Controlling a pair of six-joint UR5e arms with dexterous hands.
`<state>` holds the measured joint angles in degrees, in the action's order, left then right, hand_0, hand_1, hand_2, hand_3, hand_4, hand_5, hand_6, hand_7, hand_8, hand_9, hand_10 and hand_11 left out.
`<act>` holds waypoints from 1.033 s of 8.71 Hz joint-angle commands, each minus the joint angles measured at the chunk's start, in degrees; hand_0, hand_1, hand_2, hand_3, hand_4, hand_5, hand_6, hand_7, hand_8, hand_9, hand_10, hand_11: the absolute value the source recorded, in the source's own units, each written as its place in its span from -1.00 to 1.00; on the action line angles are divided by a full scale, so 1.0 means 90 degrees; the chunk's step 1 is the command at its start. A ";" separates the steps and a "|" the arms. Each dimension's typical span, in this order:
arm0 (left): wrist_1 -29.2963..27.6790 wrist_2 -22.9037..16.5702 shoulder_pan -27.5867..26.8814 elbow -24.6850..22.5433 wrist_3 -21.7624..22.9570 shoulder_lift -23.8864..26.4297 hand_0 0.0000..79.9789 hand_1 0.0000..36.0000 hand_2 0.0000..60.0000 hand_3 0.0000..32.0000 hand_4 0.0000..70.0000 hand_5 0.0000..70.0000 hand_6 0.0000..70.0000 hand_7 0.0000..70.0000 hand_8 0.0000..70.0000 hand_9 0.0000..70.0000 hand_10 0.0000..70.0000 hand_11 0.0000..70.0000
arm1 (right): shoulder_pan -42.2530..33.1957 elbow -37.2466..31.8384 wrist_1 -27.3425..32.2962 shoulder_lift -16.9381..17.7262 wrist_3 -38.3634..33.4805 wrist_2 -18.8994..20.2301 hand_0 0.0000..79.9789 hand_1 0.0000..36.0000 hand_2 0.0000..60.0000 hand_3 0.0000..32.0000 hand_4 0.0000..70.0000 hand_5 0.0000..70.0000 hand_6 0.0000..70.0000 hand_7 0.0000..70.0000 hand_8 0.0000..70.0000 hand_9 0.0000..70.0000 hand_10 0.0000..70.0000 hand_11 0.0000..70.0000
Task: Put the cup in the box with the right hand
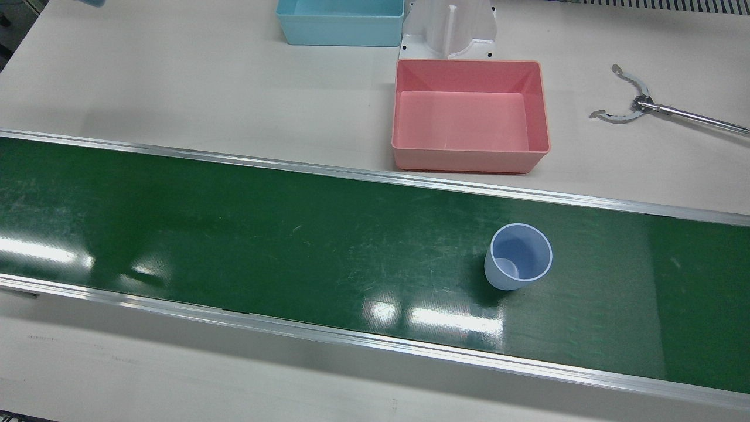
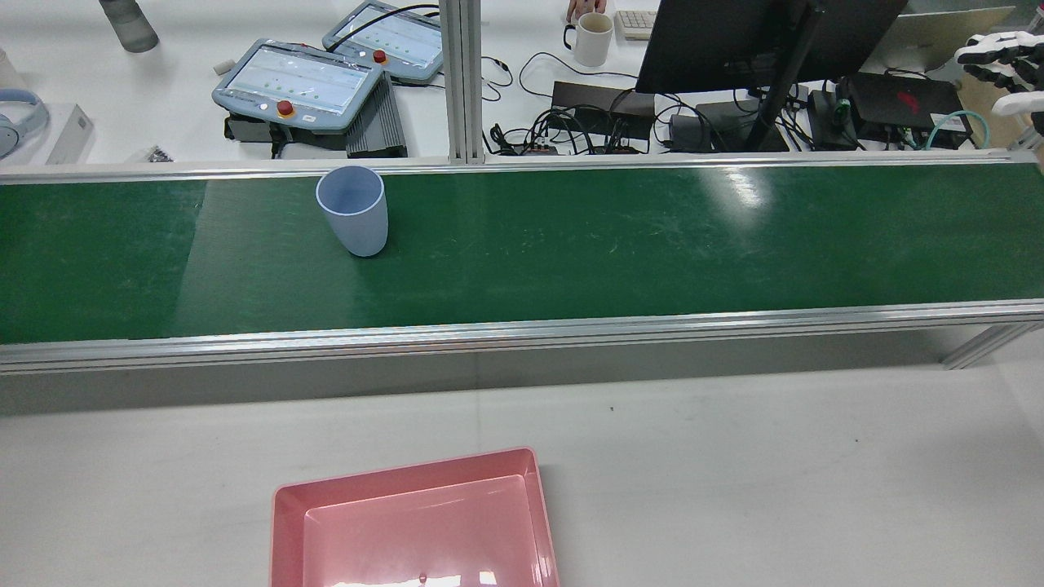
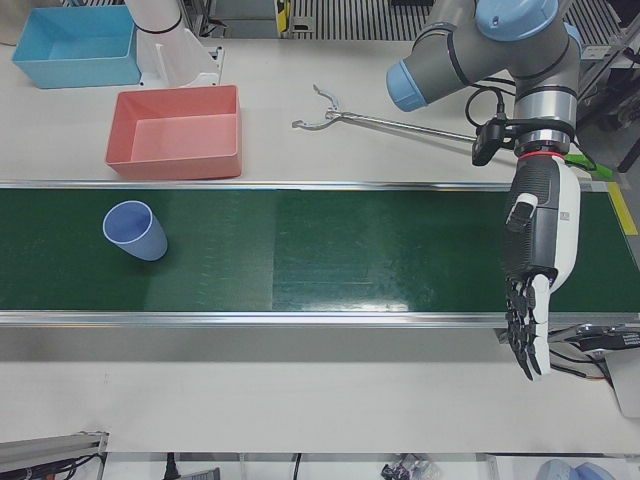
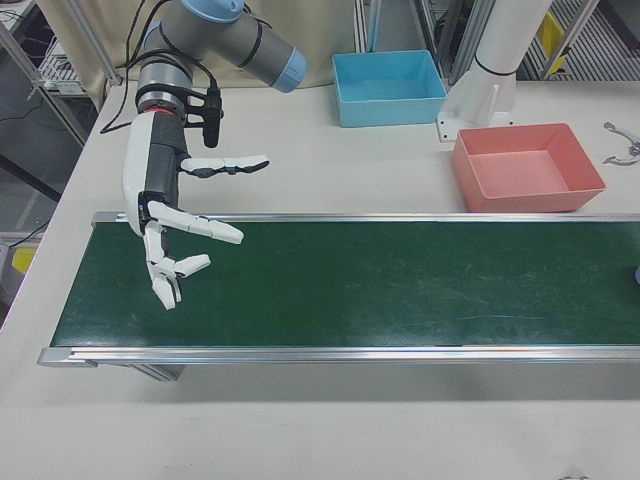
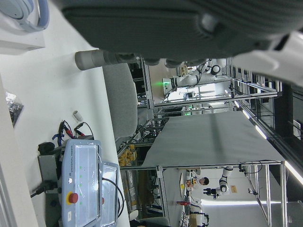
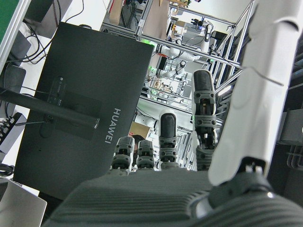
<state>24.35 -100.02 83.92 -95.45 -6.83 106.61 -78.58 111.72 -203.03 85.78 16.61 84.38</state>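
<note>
In the front view the cup (image 1: pixel 518 257) stands upright on the green belt (image 1: pixel 234 234), just before the pink box (image 1: pixel 470 114) on the pale surface (image 1: pixel 176 88). The left-front view puts the left hand (image 3: pixel 535 270), empty with fingers straight, at the far end of the belt from it. In the right-front view the right hand (image 4: pixel 170 225) hangs splayed and empty over the opposite end, the cup barely showing at that view's right edge, so it must travel about half the belt.
</note>
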 commanded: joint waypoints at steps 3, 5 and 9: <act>0.0000 0.0000 0.0002 0.0000 0.0007 0.0000 -1.00 -1.00 -1.00 -1.00 -1.00 -1.00 -1.00 -1.00 -1.00 -1.00 -1.00 -1.00 | 0.0000 0.0009 0.0000 0.0000 0.0000 0.0000 0.43 -0.32 -1.00 -1.00 0.28 -0.84 -0.62 0.61 -0.87 -0.55 -0.74 -0.58; 0.0000 0.0000 0.0002 0.0000 -0.0003 0.0000 -1.00 -1.00 -1.00 -1.00 -1.00 -1.00 -1.00 -1.00 -1.00 -1.00 -1.00 -1.00 | 0.0000 -0.0001 0.0000 0.0000 0.0000 0.0000 0.43 -0.32 -1.00 -1.00 0.28 -0.84 -0.63 0.59 -0.87 -0.55 -0.74 -0.57; 0.0000 0.0000 0.0002 0.0000 -0.0003 0.0000 -1.00 -1.00 -1.00 -1.00 -1.00 -1.00 -1.00 -1.00 -1.00 -1.00 -1.00 -1.00 | -0.0009 0.0009 0.0000 -0.0010 0.0000 0.0000 0.43 -0.32 -1.00 -1.00 0.29 -0.84 -0.62 0.63 -0.86 -0.54 -0.74 -0.58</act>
<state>24.35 -100.02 83.89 -95.45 -6.85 106.61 -78.59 111.73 -203.03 85.78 16.61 84.38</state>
